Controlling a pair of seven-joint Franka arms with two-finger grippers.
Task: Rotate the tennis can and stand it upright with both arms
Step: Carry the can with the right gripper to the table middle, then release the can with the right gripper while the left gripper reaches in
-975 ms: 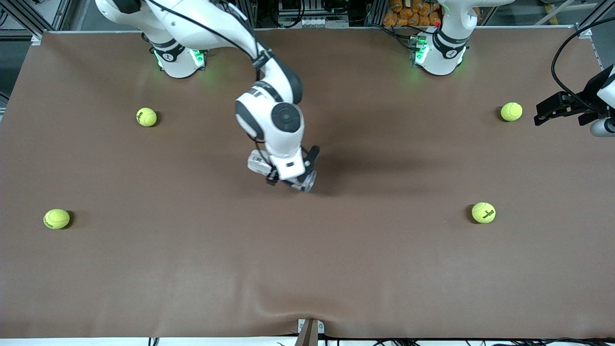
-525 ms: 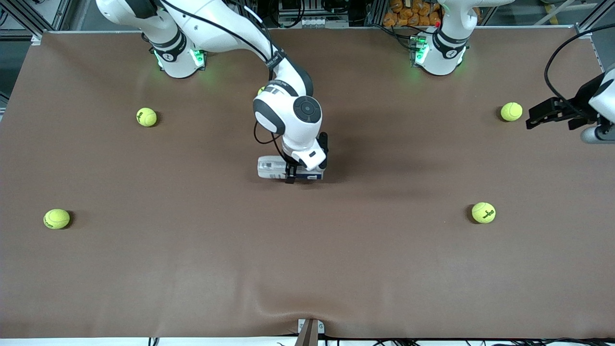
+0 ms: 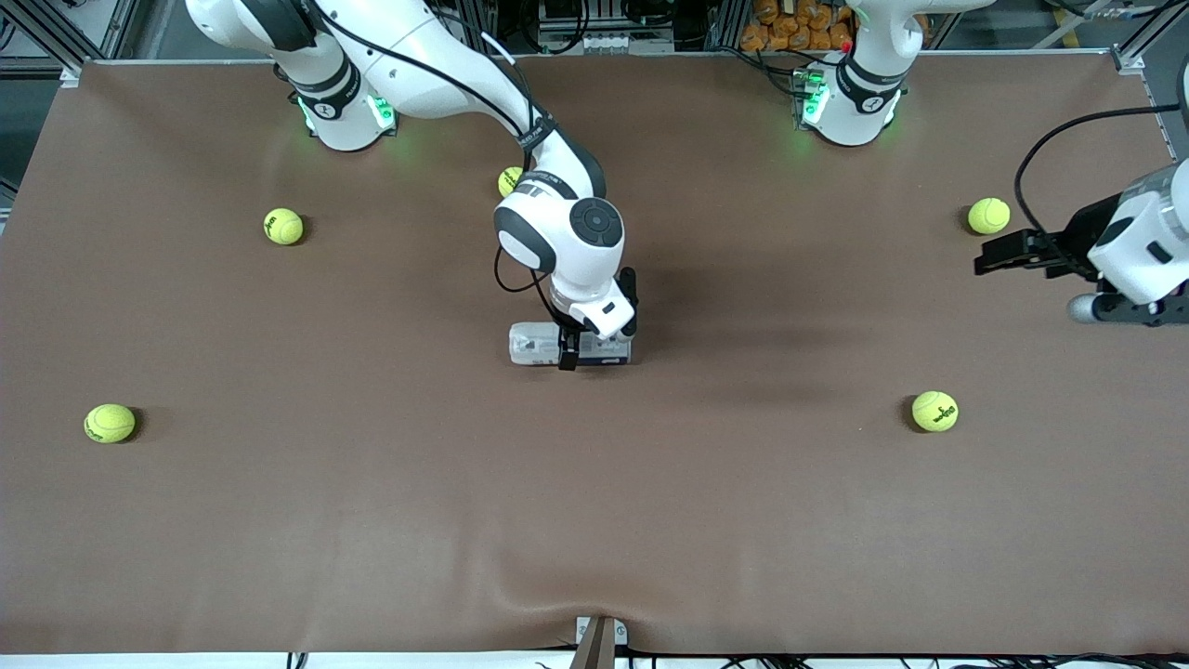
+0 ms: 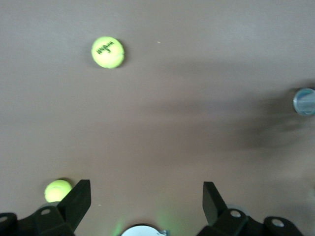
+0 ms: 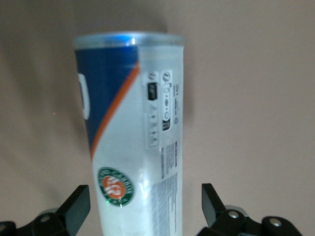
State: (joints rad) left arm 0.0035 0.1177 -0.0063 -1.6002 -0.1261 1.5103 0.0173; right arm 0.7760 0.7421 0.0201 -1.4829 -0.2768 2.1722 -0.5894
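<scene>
The tennis can lies on its side in the middle of the brown table, its long axis along the table's length. In the right wrist view the tennis can shows a blue band, an orange stripe and a round logo. My right gripper stands open over the can's middle. In its own view the right gripper has a fingertip on each side of the can with a gap on both. My left gripper hangs open and empty over the left arm's end of the table, and the left gripper holds nothing.
Several yellow-green tennis balls lie scattered: one close to the right arm's elbow, two toward the right arm's end, two toward the left arm's end. The left wrist view shows two balls.
The right arm brought the tilted can down flat onto the table, then its jaws opened and let go. The left arm swung in from the table's end toward the middle.
</scene>
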